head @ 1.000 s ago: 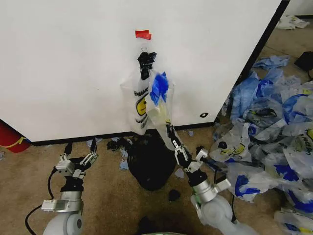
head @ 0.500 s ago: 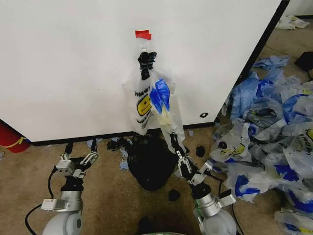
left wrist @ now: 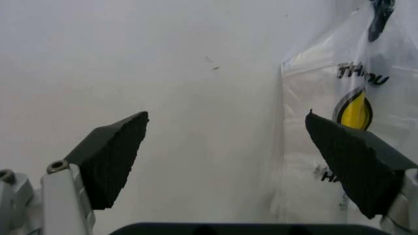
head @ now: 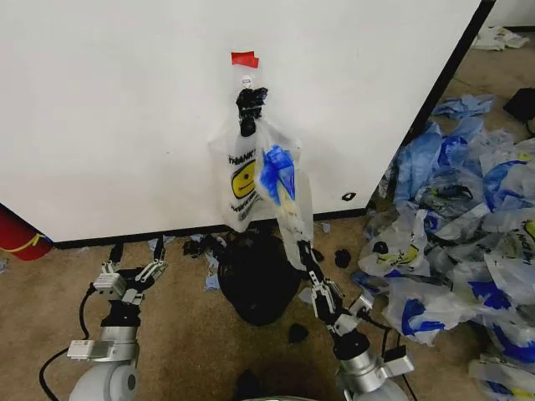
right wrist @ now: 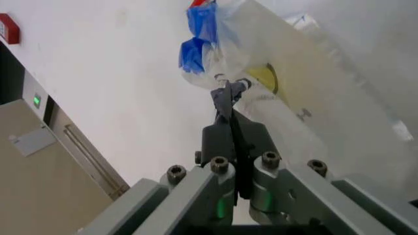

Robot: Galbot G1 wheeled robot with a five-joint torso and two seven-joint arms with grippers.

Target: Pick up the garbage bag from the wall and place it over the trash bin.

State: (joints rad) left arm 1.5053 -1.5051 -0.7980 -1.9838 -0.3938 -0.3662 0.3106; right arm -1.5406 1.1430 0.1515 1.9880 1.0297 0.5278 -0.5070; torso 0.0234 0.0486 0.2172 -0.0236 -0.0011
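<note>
While the right gripper (head: pixel 311 269) is clamped on the garbage bag (head: pixel 288 209), pulling off the wall (head: pixel 125 109) is underway; next, freeing it above, then carrying it to the trash bin (head: pixel 255 280) beside; left gripper (head: pixel 129 280) spread, idle.

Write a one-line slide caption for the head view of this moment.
Right gripper shut on the garbage bag, drawing it from the wall above the trash bin; left gripper open, idle.

Brown floor (head: pixel 184 334) carried the trash bin (head: pixel 257 280) just before the wall (head: pixel 125 125), black scraps (head: pixel 297 333) near it, and a heap of loose bags (head: pixel 456 242) spread to the right.
</note>
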